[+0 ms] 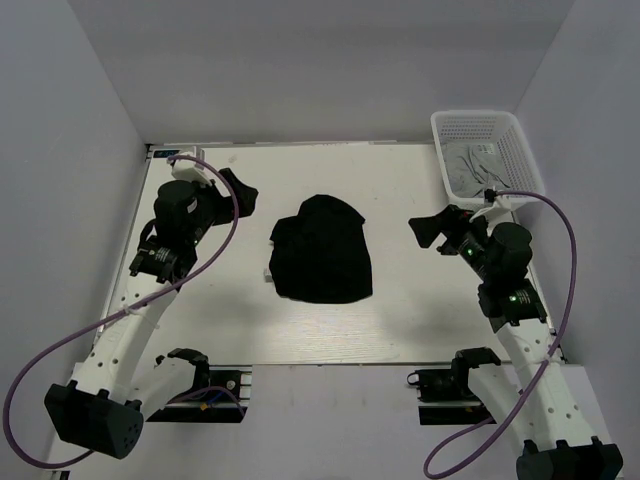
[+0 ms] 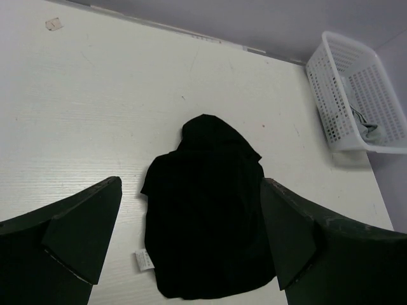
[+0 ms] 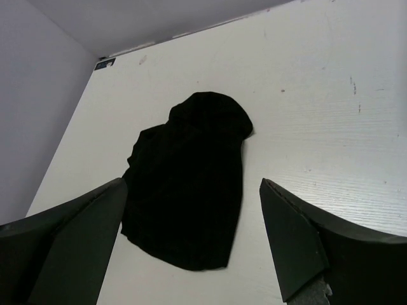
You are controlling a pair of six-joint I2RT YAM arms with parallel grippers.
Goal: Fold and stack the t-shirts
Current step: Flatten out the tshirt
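A black t-shirt (image 1: 322, 250) lies loosely bunched up in the middle of the white table, a small white tag at its left edge. It also shows in the left wrist view (image 2: 206, 210) and the right wrist view (image 3: 187, 184). A light grey t-shirt (image 1: 478, 165) lies crumpled inside the white mesh basket (image 1: 510, 135) at the back right. My left gripper (image 1: 240, 192) is open and empty, held above the table left of the black shirt. My right gripper (image 1: 425, 232) is open and empty, right of the shirt.
Grey walls close the table on three sides. The basket also shows in the left wrist view (image 2: 337, 70), at the table's far right corner. A small scrap (image 2: 53, 24) lies near the back wall.
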